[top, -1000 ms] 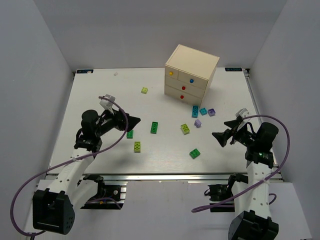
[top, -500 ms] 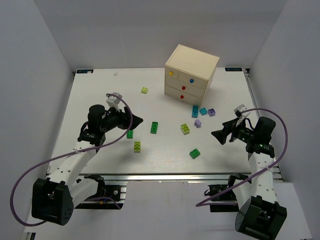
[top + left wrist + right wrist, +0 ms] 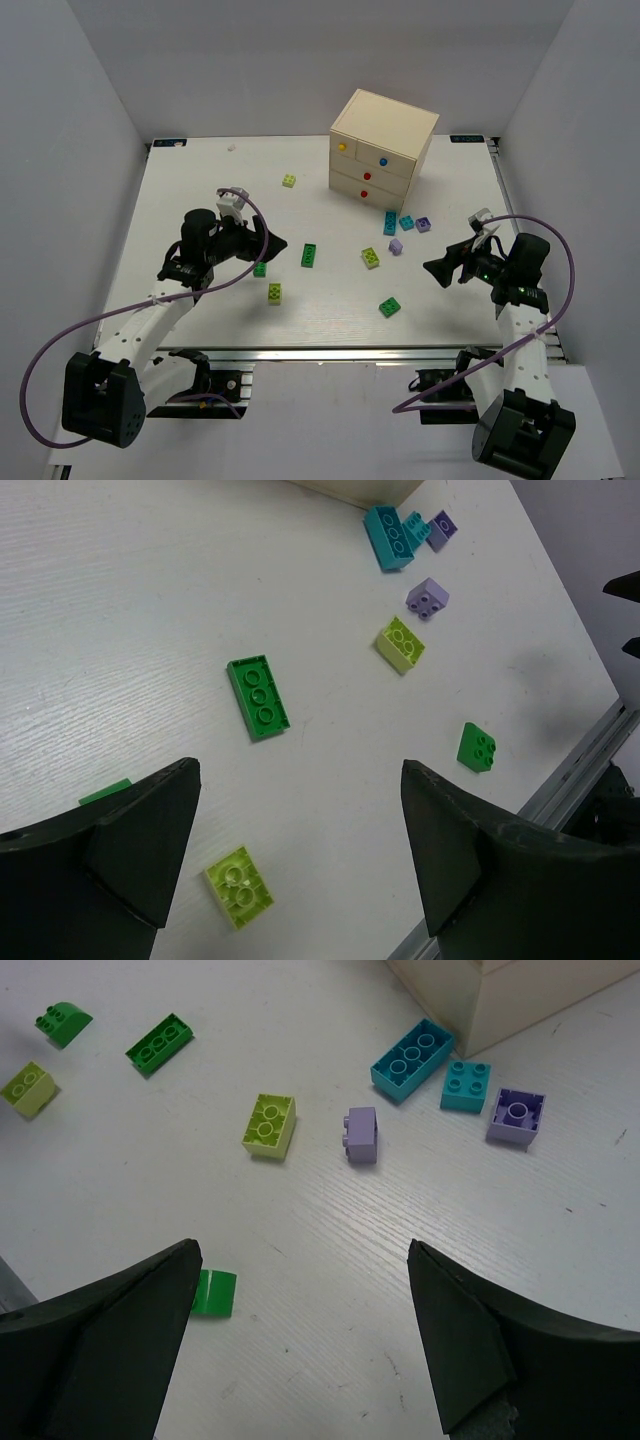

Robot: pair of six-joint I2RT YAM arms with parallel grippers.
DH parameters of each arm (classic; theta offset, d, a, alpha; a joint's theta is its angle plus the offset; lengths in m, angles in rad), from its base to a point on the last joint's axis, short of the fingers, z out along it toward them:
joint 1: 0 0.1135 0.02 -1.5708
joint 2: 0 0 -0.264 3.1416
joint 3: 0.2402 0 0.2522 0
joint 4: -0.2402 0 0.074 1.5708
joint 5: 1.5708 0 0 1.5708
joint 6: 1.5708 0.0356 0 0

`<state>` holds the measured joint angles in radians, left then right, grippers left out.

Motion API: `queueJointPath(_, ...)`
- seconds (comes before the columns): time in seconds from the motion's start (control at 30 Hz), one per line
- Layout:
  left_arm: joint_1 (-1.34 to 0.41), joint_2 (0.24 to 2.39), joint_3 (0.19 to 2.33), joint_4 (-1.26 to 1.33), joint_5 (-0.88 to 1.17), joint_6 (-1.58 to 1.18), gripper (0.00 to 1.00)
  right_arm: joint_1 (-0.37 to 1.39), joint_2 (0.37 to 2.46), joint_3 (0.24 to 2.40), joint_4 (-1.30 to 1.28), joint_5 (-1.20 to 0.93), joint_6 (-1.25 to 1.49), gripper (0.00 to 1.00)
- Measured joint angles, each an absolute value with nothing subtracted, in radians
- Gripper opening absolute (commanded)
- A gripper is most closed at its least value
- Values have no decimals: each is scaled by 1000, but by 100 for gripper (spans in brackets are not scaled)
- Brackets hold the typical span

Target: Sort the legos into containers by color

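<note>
Small bricks lie scattered on the white table in front of the cream chest (image 3: 383,145), whose drawers are all shut. My left gripper (image 3: 277,240) is open and empty, hovering above the table. In the left wrist view (image 3: 300,780) a dark green flat brick (image 3: 259,697) lies ahead of it and a lime brick (image 3: 240,885) lies between the fingers. My right gripper (image 3: 432,270) is open and empty. In the right wrist view (image 3: 300,1250) a green brick (image 3: 216,1292) lies by its left finger. A lime brick (image 3: 269,1124), a lilac brick (image 3: 361,1134) and teal bricks (image 3: 411,1057) lie ahead.
White walls enclose the table on three sides. Another lime brick (image 3: 288,180) lies left of the chest and a green one (image 3: 389,307) lies near the front edge. The metal rail (image 3: 330,352) runs along the near edge.
Both arms have lowered their grippers a little, the left wrist reaching slightly right. No brick has moved and both grippers stay open.
</note>
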<state>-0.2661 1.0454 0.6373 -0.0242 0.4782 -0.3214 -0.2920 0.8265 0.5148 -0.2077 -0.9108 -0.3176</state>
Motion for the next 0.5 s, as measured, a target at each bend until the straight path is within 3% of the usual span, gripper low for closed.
queueJointPath(0.5, -277, 1041, 637, -32, 454, -315, 97, -292, 839, 514, -207, -892, -310, 89)
